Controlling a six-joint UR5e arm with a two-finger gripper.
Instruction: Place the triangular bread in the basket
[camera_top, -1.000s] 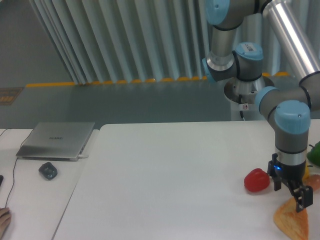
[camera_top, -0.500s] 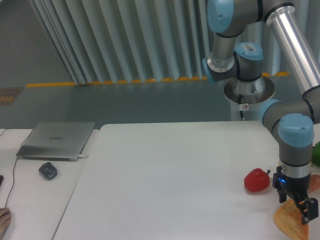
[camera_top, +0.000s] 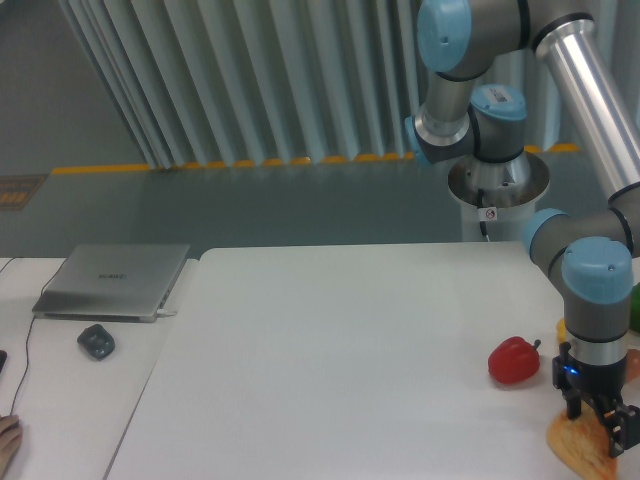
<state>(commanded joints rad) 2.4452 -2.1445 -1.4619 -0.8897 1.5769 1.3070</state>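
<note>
We see a white table (camera_top: 330, 360) carrying a red pepper (camera_top: 513, 360) near its right edge, with the triangular bread (camera_top: 578, 452) lying flat just beside it toward the front corner. On the adjoining surface to our left rest a closed laptop (camera_top: 112, 282) and a small dark mouse (camera_top: 96, 342)

No wording can be read for certain. The closed laptop (camera_top: 112, 281) at nine o'clock bears a small logo on its lid, too blurred to make out. A white tag with a red mark (camera_top: 490, 212) at the arm's base (camera_top: 497, 190), at three o'clock, is likewise illegible.
</note>
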